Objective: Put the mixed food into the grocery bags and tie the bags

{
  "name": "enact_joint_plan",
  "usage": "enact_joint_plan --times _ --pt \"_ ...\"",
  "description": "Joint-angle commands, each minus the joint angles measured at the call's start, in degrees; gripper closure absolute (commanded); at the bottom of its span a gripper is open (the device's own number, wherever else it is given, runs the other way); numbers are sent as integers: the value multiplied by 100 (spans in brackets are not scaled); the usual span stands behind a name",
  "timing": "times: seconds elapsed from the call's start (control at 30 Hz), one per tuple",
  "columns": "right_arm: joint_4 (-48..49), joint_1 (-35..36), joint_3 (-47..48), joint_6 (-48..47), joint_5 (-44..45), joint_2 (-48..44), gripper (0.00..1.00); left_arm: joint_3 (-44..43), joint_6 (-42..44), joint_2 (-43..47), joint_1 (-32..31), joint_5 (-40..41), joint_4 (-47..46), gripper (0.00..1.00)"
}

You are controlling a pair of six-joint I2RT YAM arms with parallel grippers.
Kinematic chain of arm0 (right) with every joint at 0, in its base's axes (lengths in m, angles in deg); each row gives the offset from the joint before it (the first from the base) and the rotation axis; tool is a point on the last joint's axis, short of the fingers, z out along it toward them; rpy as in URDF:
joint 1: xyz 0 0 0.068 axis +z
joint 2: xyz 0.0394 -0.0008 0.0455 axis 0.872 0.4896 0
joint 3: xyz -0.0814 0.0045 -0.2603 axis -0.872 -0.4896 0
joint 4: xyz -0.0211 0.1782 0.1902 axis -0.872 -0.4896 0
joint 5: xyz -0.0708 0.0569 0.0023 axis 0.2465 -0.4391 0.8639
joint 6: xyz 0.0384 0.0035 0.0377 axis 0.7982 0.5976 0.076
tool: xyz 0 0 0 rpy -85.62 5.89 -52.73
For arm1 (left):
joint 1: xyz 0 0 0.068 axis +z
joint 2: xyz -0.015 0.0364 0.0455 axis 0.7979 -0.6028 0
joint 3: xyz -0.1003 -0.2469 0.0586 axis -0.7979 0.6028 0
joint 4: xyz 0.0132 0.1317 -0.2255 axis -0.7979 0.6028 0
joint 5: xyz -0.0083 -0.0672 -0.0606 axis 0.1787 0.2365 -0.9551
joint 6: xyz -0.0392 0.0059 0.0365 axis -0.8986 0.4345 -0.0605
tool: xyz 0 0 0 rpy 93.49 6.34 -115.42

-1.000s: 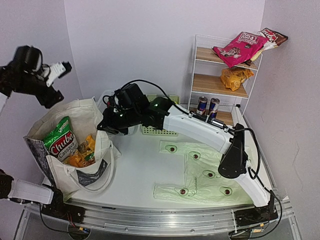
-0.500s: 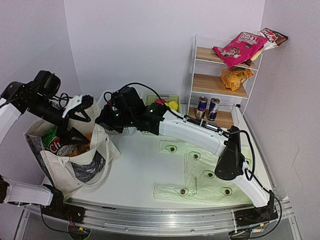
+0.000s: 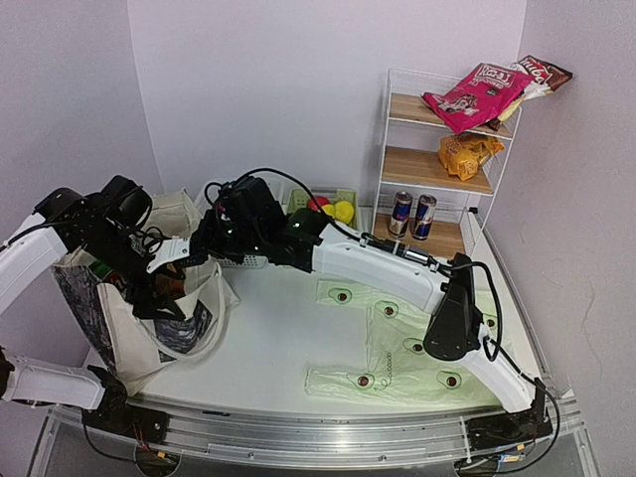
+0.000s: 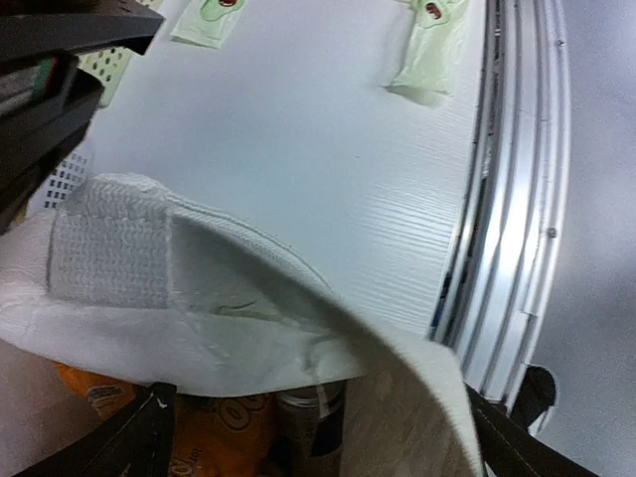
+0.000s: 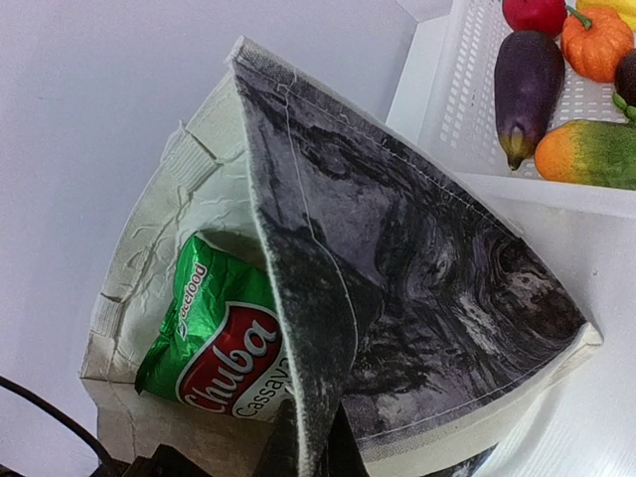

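The beige canvas tote (image 3: 124, 333) stands at the table's left. My right gripper (image 3: 206, 241) is shut on its rim by the black-and-white print panel (image 5: 447, 278), with the cloth pinched between the fingers (image 5: 290, 442). My left gripper (image 3: 164, 273) is open at the tote's mouth, its fingers (image 4: 149, 427) wide apart on either side of the near rim and handle strap (image 4: 109, 253). Inside lie a green-and-white Chuba packet (image 5: 214, 343), an orange packet (image 4: 94, 422) and a drink can (image 4: 313, 427). The avocado plastic bag (image 3: 397, 343) lies flat at the right.
A white slotted basket (image 5: 447, 109) with toy vegetables stands just behind the tote, and a green basket (image 3: 338, 199) beside it. A wire shelf rack (image 3: 442, 149) at the back right holds two cans (image 3: 412, 212) and snack packets (image 3: 477, 94). The metal rail (image 4: 517, 219) runs along the near edge.
My left arm swung down from high at the left to the tote's mouth. My right gripper stayed shut on the rim and barely moved.
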Motion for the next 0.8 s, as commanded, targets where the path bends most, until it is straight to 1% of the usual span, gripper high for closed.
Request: enact_joint_plan --times 0.0,0.03,0.07,0.1,0.13,0.17,0.2,0.27,0.33,0.4,0.5,0.6,0.67,0.77 --pt "483 -59 243 -135 332 115 100 195 -498 151 -12 800 -1092 32" --pt "623 -58 204 -153 268 104 100 251 -604 127 -12 771 -1075 52" --pt "755 -59 166 -173 203 90 100 304 -704 105 -12 754 -1045 74" --pt "870 -61 135 -202 136 76 100 354 -820 89 -11 758 -1014 94" --pt "971 -61 120 -271 61 59 100 403 -1018 74 -7 789 -996 99" --pt "1097 -63 100 -360 -19 37 97 432 -1223 66 -4 867 -1022 100" --pt "1223 -64 80 -456 -94 8 91 447 -1496 59 2 970 -1066 100" --pt "1388 -64 35 -662 -212 -81 73 437 -2164 61 95 1072 -1244 100" --pt "1464 -65 -63 -891 -315 -220 59 417 -2755 181 322 902 -1481 100" --pt "1486 -72 -300 -1145 -378 -447 49 386 -3138 389 523 680 -1750 100" --pt "1503 -113 -882 -1314 -332 -933 43 239 -4016 612 736 1155 -1988 100" --pt "1522 -184 -1580 -1358 -124 -1383 42 346 -4980 779 891 1426 -1915 100" --pt "1527 -228 -1953 -1386 -26 -1659 42 462 -5519 991 910 1823 -1956 100" --pt "1537 -253 -2443 -1439 27 -1945 42 608 -5975 1220 911 2532 -2194 100"
